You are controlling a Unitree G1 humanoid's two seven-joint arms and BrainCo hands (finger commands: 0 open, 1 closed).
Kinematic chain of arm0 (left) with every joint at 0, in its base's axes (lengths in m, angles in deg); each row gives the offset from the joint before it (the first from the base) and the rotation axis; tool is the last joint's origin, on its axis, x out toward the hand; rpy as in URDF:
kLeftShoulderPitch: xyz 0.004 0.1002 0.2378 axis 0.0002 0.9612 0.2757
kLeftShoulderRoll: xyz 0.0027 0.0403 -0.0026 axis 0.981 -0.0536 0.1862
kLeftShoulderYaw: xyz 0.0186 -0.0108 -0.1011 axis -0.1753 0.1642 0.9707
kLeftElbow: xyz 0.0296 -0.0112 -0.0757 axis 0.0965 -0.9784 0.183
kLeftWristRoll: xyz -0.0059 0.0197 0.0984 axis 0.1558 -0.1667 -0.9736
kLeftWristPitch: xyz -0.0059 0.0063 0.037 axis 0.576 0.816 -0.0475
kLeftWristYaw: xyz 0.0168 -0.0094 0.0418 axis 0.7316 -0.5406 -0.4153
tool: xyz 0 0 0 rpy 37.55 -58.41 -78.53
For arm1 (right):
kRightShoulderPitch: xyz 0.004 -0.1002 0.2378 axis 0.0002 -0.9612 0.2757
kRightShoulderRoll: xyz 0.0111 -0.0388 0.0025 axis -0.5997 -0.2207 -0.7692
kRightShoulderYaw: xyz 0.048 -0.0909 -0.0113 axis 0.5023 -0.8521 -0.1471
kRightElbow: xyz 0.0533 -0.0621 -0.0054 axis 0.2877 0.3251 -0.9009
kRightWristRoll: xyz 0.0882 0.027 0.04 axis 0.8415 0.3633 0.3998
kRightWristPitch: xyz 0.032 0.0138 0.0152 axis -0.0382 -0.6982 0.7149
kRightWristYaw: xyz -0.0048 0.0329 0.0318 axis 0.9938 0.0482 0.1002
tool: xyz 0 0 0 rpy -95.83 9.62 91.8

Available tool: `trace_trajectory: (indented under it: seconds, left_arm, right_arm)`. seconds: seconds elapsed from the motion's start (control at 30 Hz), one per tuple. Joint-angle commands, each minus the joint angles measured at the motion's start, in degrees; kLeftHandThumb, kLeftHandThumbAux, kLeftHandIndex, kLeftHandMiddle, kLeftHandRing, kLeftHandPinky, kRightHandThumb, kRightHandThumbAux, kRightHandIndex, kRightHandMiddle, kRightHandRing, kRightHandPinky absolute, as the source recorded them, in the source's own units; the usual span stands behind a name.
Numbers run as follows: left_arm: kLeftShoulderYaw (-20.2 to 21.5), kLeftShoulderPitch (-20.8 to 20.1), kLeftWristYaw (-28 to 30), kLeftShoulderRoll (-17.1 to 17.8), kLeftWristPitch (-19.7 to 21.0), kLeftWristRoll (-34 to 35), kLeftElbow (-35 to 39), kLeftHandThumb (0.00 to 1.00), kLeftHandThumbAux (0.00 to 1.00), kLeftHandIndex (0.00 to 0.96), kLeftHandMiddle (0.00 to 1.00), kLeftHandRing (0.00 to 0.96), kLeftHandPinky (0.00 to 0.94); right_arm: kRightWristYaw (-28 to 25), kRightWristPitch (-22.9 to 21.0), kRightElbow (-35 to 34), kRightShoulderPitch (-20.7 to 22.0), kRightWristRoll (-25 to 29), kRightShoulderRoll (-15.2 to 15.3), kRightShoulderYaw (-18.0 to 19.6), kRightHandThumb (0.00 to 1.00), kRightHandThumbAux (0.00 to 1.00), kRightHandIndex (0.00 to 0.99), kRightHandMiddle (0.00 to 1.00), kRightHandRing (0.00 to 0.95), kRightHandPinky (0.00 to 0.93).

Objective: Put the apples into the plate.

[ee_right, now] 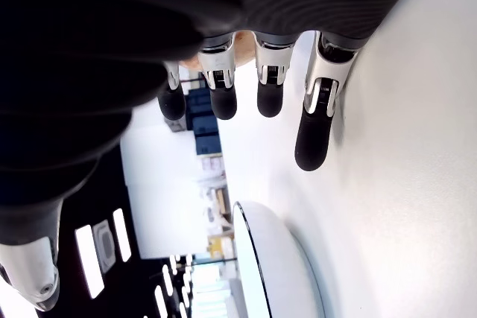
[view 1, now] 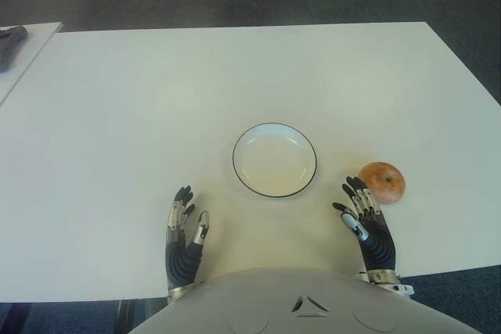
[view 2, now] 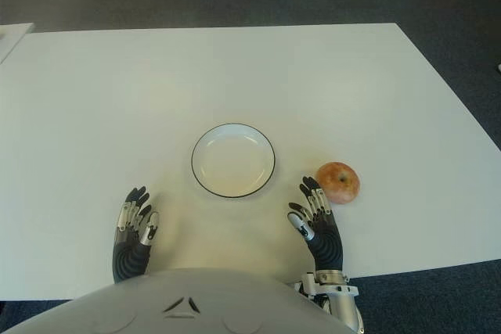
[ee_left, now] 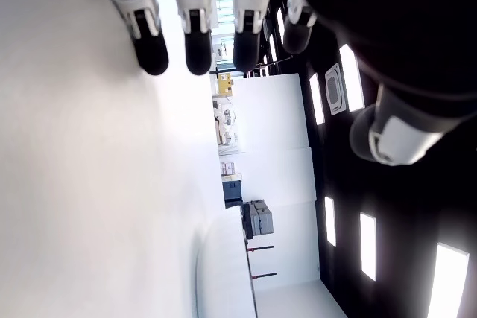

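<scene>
The plate [view 1: 275,159] is sitting empty on the white table [view 1: 141,99], straight ahead of the robot. One apple [view 1: 382,182] is lying on the table to the right of the plate, near it but apart from the rim. No other apple is showing in either eye view.

The right hand [view 1: 362,213] is reaching forward on the right of the plate, its fingertips [view 1: 354,187] just beside the apple on the side facing the plate. Its fingers are spread and are holding nothing. The palm seems to be turning toward the plate, probably so the fingers can close round the fruit from the side. Whether any fingertip is already touching the apple cannot be told.

The left hand [view 1: 184,236] is showing on the left of the plate, nearer the robot, with its fingers loosely extended and empty; it looks idle.

The task is at its start: the grasp is not yet made, and the apple being round, a nudge could roll it away from the plate.
</scene>
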Motion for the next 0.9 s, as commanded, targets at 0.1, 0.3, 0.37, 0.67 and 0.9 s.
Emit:
trace_trajectory:
  seconds: [0.1, 0.3, 0.37, 0.67, 0.9]
  left_arm:
    - [0.3, -0.3, -0.4, -1.0, 1.9, -0.3, -2.1, 0.088, 0.470, 0.072, 0.128, 0.135, 0.159]
    - [0.4, -0.7, -0.9, -1.1, 1.2, -0.7, -2.3, 0.104, 0.496, 0.086, 0.150, 0.168, 0.199]
    - [0.5, -0.7, -1.1, -1.2, 1.3, -1.0, -2.3, 0.106, 0.502, 0.088, 0.151, 0.171, 0.199]
    - [0.4, -1.1, -0.7, -0.9, 2.1, -0.2, -2.4, 0.105, 0.528, 0.091, 0.158, 0.181, 0.211]
    - [0.6, -1.2, -2.0, -0.8, -0.2, -2.2, -2.6, 0.107, 0.546, 0.089, 0.149, 0.176, 0.211]
  right_arm:
    - [-1.2, 3.1, -2.3, -1.4, -2.5, 2.3, -0.6, 0.453, 0.592, 0.022, 0.043, 0.024, 0.066]
    - [-2.0, 14.1, -1.5, 1.9, -10.3, 5.2, 2.0, 0.507, 0.606, 0.065, 0.051, 0.038, 0.093]
    - [-1.1, 19.2, 0.7, 5.0, -14.0, 6.1, 4.0, 0.511, 0.602, 0.072, 0.052, 0.039, 0.090]
    - [8.3, 43.1, 10.9, 16.2, -33.9, 9.0, 15.8, 0.520, 0.548, 0.092, 0.078, 0.069, 0.117]
    - [18.8, 48.8, 8.8, 20.5, -54.9, 10.7, 25.8, 0.499, 0.507, 0.119, 0.109, 0.079, 0.055]
